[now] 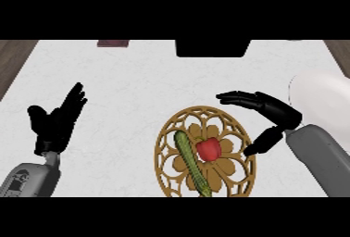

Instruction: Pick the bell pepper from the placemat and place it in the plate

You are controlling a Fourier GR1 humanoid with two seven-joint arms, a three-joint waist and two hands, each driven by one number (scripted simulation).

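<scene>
Counter (pixel 137 78): white, marbled top; wood floor shows past its left and right edges.

Placemat (pixel 236 134): round, brown, openwork flower pattern; toward the counter's near edge, right of centre.

Pepper (pixel 209 149): red; lies on the placemat near its middle, not held.

Cucumber (pixel 189 159): green, long; on the placemat, just left of the pepper and touching or nearly touching it, running toward the near rim.

Plate (pixel 321 92): white; by the counter's right edge, apart from the placemat, its lower part hidden by the right forearm.

Right hand (pixel 273 111): over the placemat's right rim; fingers (pixel 236 98) released and stretched leftward, thumb pointing down, grasping nothing; clear of the pepper.

Left hand (pixel 54 120): near the counter's left edge; resting, fingers up and released, grasping nothing.

Black box (pixel 212 48): at the far edge, centre.

Dark item (pixel 113 43): at the far edge, left; too small to identify.
</scene>
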